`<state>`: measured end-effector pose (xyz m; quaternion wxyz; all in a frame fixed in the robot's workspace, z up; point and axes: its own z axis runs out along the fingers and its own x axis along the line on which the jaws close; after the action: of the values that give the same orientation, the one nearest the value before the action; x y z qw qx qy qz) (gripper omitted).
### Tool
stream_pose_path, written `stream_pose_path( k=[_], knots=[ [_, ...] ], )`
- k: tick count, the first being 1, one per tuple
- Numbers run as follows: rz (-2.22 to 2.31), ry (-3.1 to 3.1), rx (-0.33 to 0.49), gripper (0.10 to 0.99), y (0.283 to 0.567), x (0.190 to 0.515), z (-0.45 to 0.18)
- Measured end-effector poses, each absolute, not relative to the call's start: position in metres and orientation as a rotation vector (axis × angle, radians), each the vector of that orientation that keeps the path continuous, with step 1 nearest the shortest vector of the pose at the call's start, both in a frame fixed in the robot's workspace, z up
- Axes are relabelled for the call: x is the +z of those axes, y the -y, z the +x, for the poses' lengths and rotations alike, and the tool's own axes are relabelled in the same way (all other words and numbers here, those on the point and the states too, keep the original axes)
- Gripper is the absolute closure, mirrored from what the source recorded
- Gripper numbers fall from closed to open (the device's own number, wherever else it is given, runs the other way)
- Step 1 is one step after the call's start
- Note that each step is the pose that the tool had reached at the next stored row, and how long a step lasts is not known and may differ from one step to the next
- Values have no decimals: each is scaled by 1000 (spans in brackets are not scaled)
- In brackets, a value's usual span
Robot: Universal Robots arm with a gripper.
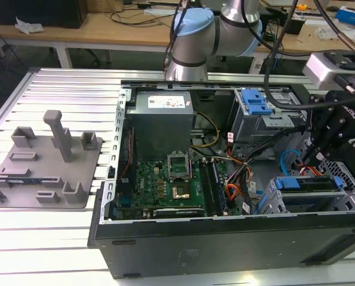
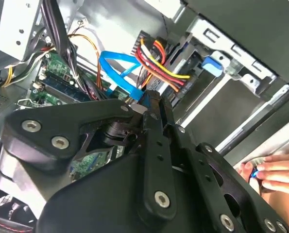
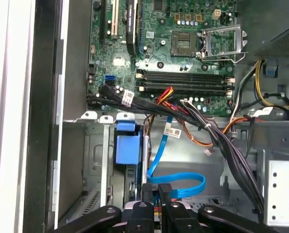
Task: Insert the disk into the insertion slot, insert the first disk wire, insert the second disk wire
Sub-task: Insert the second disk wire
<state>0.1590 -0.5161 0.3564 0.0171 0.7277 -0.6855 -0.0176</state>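
Note:
In the exterior view the disk, in its blue carrier, lies inside the insertion slot, a low grey cage at the case's front corner on the exterior view's right. My gripper hangs just above the disk's rear end. The first disk wire, a red, orange and yellow bundle, runs to the disk's rear edge. The second disk wire loops bright blue, and its end sits between my fingertips. My gripper is shut on that plug end.
The open case holds a motherboard, a grey power supply and a taller drive bay with a blue latch. Black cable bundles cross near the cage. A person's hand rests close by. A grey fixture plate lies outside the case.

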Motion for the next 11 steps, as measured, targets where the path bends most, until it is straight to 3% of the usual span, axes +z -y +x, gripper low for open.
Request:
stream_pose_path(
  k=[11],
  knots=[
    [2273,2143,-82,925,530,355,160]
  ],
)
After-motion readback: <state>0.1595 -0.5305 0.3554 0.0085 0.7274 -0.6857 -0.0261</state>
